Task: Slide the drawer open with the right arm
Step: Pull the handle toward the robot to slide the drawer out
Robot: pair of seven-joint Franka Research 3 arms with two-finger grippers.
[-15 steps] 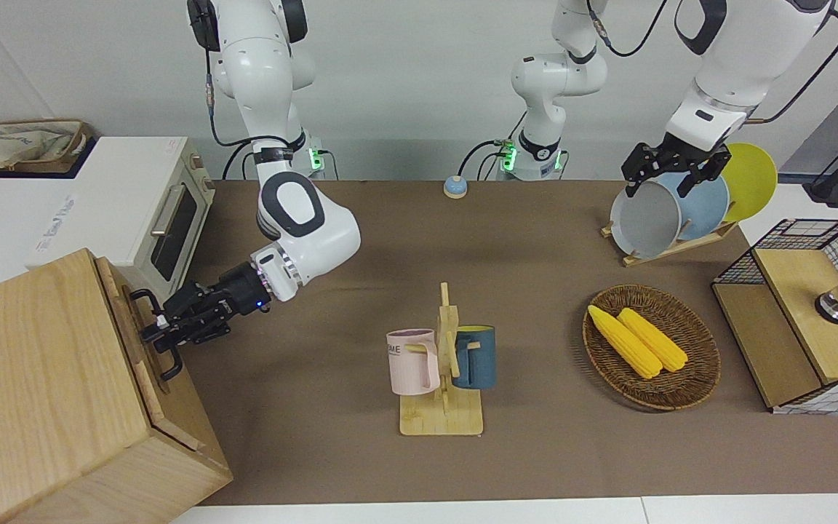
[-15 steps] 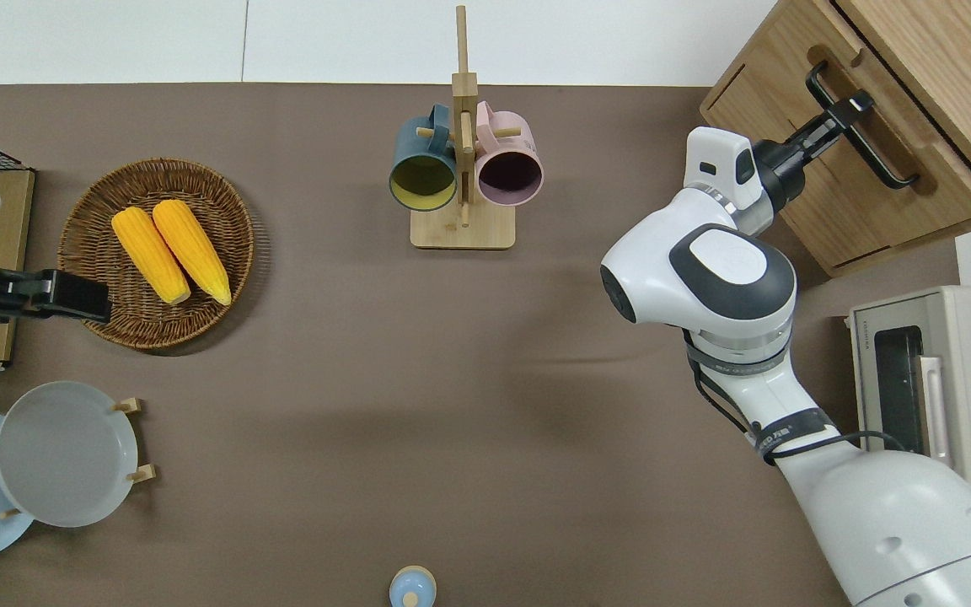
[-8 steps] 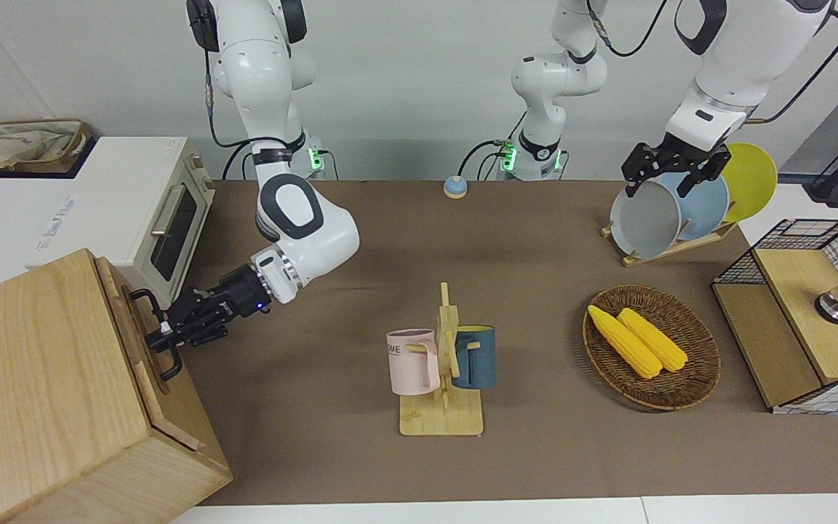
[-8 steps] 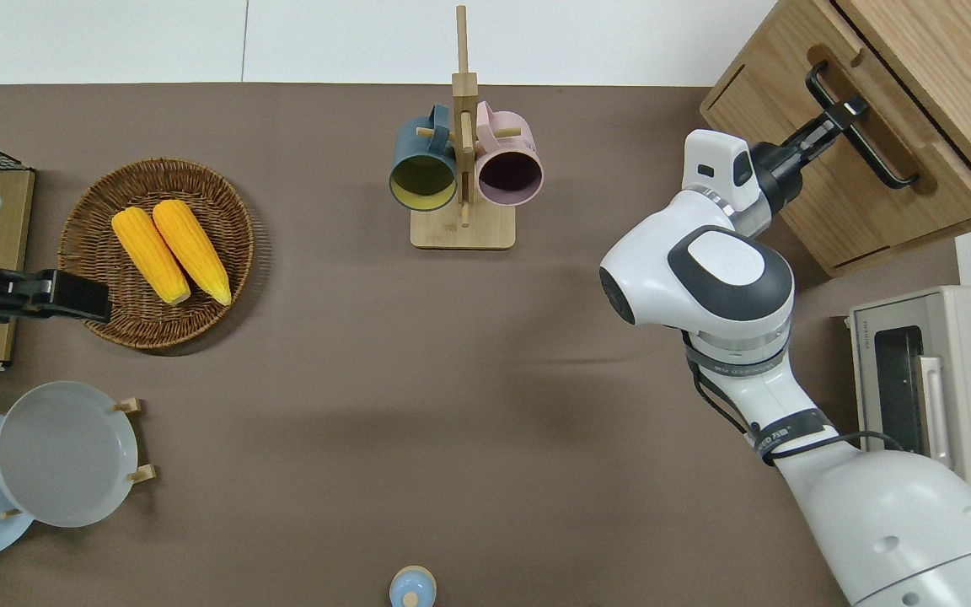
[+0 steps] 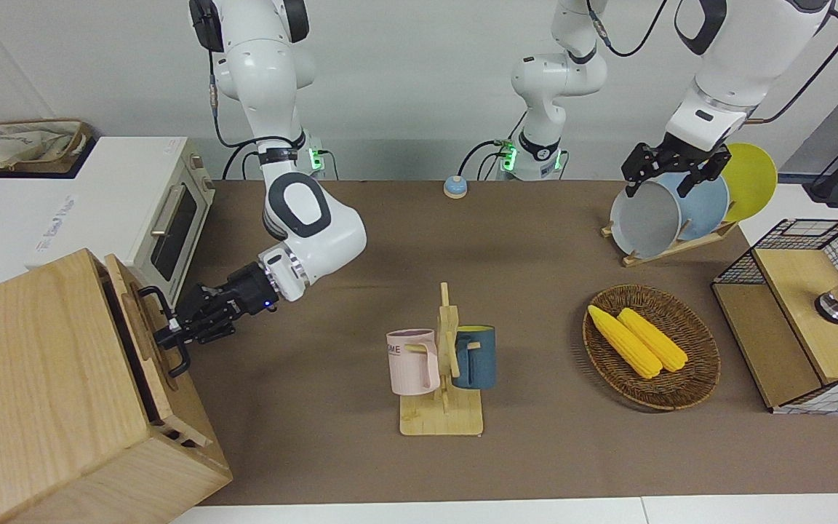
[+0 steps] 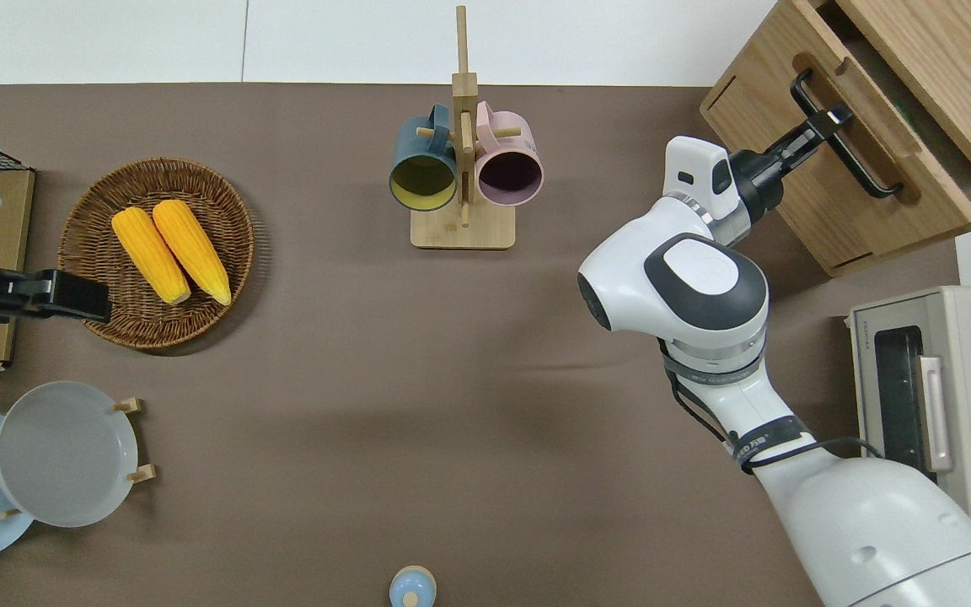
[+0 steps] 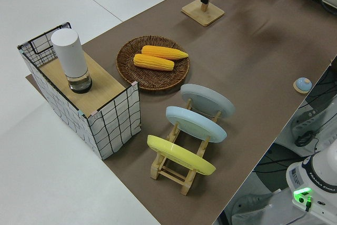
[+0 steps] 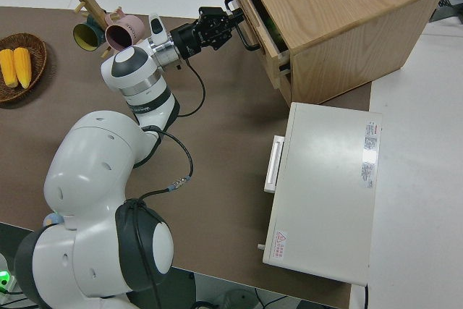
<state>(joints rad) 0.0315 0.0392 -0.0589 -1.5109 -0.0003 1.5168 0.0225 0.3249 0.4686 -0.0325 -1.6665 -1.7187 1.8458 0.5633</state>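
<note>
You have the right gripper (image 5: 169, 336) at the drawer (image 6: 865, 143), jaws clamped on its black handle (image 6: 841, 137). The drawer stands partly out of the wooden box (image 5: 33, 386), a dark gap showing between its front and the box, at the right arm's end of the worktop (image 5: 535, 306) and farther from the robots than the one toaster oven (image 5: 124, 204). Left arm parked; its jaws stand (image 5: 670, 169) open.

Your count on the worktop:
- 2 mugs, one pink (image 5: 413, 361), one blue (image 5: 474, 356), on one stand (image 5: 442, 407)
- 2 corn cobs (image 5: 637, 339) in one basket (image 5: 699, 382)
- 3 plates (image 7: 195, 125) on one rack
- 1 mesh box (image 5: 801, 313)
- 1 small blue knob (image 5: 455, 187) near the robots
</note>
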